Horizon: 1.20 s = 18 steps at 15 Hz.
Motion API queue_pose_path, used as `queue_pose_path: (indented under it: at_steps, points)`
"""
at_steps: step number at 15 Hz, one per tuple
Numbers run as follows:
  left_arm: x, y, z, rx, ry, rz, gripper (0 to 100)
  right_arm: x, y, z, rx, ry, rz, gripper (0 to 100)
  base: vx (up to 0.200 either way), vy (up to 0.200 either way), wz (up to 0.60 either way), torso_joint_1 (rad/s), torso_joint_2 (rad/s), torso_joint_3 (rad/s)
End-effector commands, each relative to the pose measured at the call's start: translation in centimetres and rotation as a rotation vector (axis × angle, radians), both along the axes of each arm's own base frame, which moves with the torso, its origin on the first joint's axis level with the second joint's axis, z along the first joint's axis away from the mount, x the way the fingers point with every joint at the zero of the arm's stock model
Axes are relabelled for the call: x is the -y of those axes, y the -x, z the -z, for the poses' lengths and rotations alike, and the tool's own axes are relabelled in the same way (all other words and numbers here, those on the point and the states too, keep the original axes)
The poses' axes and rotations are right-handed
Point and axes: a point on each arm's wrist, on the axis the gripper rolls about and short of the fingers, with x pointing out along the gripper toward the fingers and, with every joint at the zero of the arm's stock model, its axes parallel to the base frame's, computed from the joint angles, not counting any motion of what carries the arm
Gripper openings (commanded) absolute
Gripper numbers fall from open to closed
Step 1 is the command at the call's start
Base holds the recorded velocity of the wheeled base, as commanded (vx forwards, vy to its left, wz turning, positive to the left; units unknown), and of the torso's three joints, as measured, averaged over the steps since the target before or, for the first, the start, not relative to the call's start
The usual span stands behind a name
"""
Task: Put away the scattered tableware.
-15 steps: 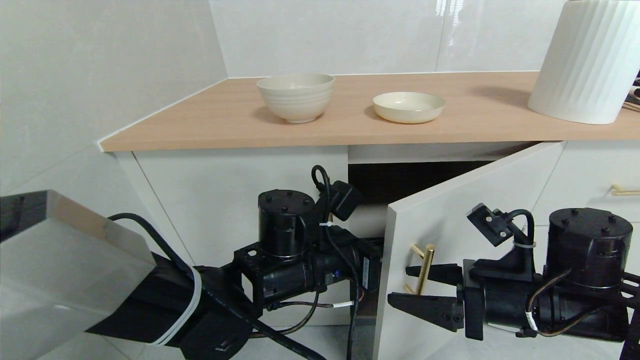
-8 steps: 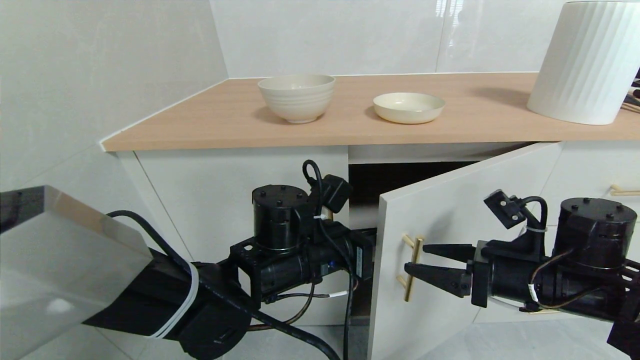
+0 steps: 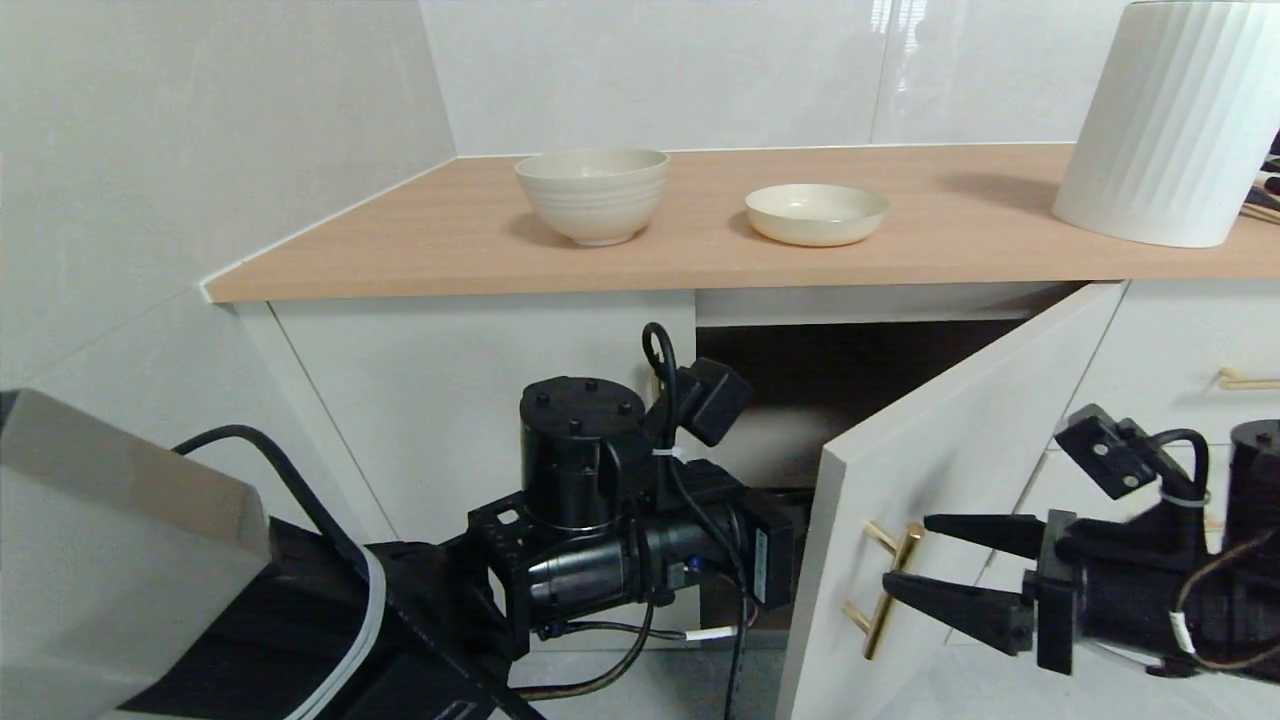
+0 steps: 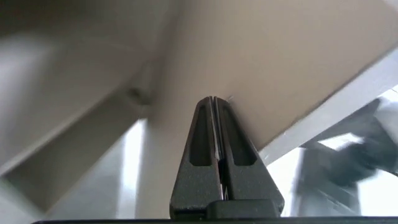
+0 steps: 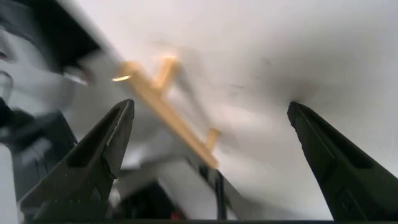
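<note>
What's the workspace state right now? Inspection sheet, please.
Surface: wooden countertop over white cabinets.
Job's things: bowl and shallow dish stand apart on the countertop; cabinet door below is swung open.
Clutter: tall white ribbed container at the countertop's right end.
Grippers: left gripper shut, nothing held; right gripper open at the door's gold handle.
Cables: black cable looped above the left wrist.
Surroundings: white tiled wall.

matt wood-grain countertop [image 3: 450,240], glazed-looking bowl [image 3: 592,195], shiny brass-coloured metal handle [image 3: 889,590] on smooth white door [image 3: 960,440].
</note>
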Motion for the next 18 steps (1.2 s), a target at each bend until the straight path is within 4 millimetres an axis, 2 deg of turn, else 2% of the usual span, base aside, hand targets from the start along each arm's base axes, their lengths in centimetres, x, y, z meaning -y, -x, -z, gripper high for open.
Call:
queue_pose_path:
  at_steps: [1,5,10,13,15,18]
  points:
    - [-0.2,-0.2,-0.4,0.01,0.005,-0.036,0,1.7,3.8,-1.8,0.053,-0.001,0.004,100,0.0,0.0,0.0,0.0,0.0,0.0]
    - [0.4,0.2,0.2,-0.002,-0.009,-0.018,0,2.3,5.3,-2.0,0.061,-0.006,0.0,100,0.0,0.0,0.0,0.0,0.0,0.0]
    - [0.8,0.1,1.1,-0.017,-0.026,-0.013,0,2.3,5.4,-2.2,0.06,-0.005,-0.002,100,0.0,0.0,0.0,0.0,0.0,0.0]
    - [1.2,-0.3,1.4,-0.045,-0.016,-0.02,0,2.3,5.4,-2.1,0.057,-0.004,-0.003,100,-0.2,0.0,0.0,0.009,0.0,-0.001]
    - [2.1,-1.0,2.3,-0.063,-0.016,-0.014,0,2.4,5.6,-2.3,0.07,-0.01,-0.002,100,-0.2,0.0,0.0,0.007,0.0,0.005]
    - [3.6,-2.3,3.4,-0.093,-0.007,-0.02,0,2.6,6.0,-2.7,0.095,-0.021,-0.001,100,0.0,0.0,0.0,0.0,0.0,0.0]
